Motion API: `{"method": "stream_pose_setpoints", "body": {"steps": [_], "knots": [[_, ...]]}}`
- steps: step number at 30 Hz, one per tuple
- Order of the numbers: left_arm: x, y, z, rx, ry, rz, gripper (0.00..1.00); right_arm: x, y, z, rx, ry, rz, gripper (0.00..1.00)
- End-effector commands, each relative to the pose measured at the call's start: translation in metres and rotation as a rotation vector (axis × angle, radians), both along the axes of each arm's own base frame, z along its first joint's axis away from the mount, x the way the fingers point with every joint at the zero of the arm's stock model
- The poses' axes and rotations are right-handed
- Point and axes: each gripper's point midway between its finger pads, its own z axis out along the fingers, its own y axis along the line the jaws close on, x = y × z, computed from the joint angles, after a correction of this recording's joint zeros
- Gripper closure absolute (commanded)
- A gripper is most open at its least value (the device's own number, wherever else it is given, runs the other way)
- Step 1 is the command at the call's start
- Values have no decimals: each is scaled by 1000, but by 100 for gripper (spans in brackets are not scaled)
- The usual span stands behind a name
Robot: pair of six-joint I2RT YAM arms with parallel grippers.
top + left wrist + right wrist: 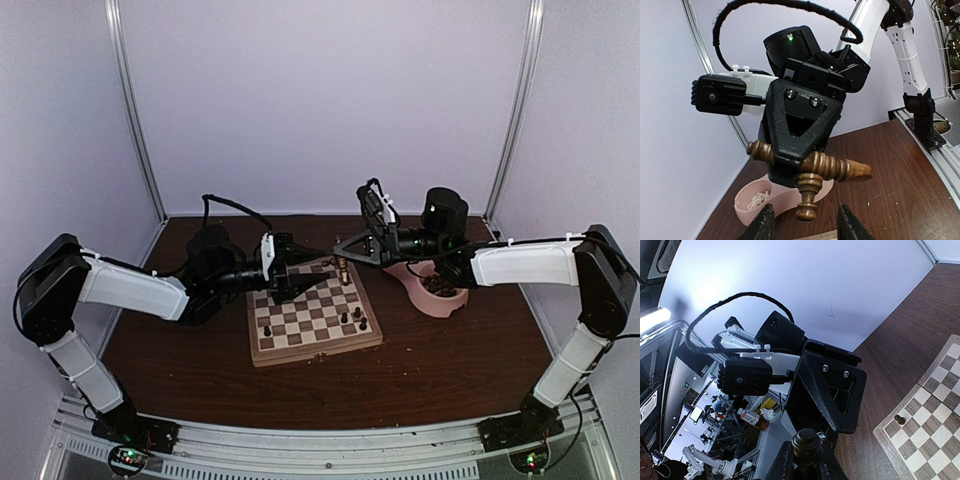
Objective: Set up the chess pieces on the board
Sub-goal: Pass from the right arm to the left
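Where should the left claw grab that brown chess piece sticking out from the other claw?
Probably the thin neck of the held chess piece, coming in level from the left, one finger each side. It points sideways from the right claw, toward the left one, and its wider end should stop slipping.

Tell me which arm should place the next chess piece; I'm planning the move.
Right, most likely. The right gripper is shut on a chess piece near the far edge of the board, so it could simply lower it. The left gripper is open and empty, facing it.
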Motion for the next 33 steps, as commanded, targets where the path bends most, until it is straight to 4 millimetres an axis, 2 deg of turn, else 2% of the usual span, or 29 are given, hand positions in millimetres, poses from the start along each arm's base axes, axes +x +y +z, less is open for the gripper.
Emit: {"method": "stream_pose_setpoints", "body": {"steps": [1,9,13,19,25,33], "knots": [[-2,-2,25,-61,-59,-11,58,0,3,11,25,-48,1,95],[-1,-3,25,-61,-51,-10,64,-1,3,10,26,-46,1,95],[-1,-3,28,-65,-52,-14,72,-1,3,11,28,-48,0,95],[-2,-5,27,-57,-42,-29,77,-1,2,8,24,-46,-4,95],[-3,-4,27,-46,-40,-29,89,-1,0,6,9,-60,-24,95],[-5,-1,23,-22,-20,-23,98,-1,-4,6,-23,-98,-47,95]]}}
